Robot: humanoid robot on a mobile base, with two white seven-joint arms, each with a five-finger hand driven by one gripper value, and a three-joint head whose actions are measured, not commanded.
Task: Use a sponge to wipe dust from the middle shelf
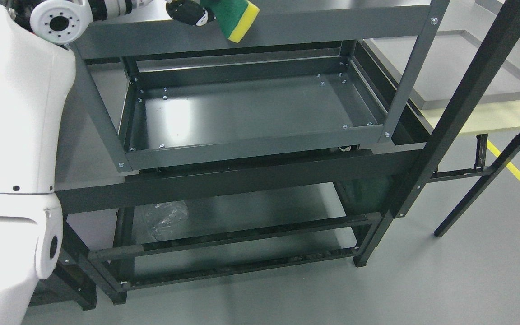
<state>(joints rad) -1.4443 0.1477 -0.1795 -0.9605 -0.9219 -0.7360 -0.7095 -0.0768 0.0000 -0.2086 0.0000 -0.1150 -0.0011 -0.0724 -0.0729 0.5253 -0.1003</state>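
A: What sort of place is this?

B: It looks like a workshop or robot test lab. A bare dark metal shelf rack point(251, 113) with bolted frames stands on a smooth grey floor point(467, 271).

A: Anything else that shows it?

B: A yellow line point(519, 174) is painted across the floor at the right. Beside the rack stands a table point(503, 118) with a pale top and black legs, carrying a shallow grey tray point(481, 76). A crumpled clear plastic bag point(166, 217) lies on a lower shelf.

Middle shelf point(251, 113) lies bare, open at the front; corner post point(415, 67) flanks right
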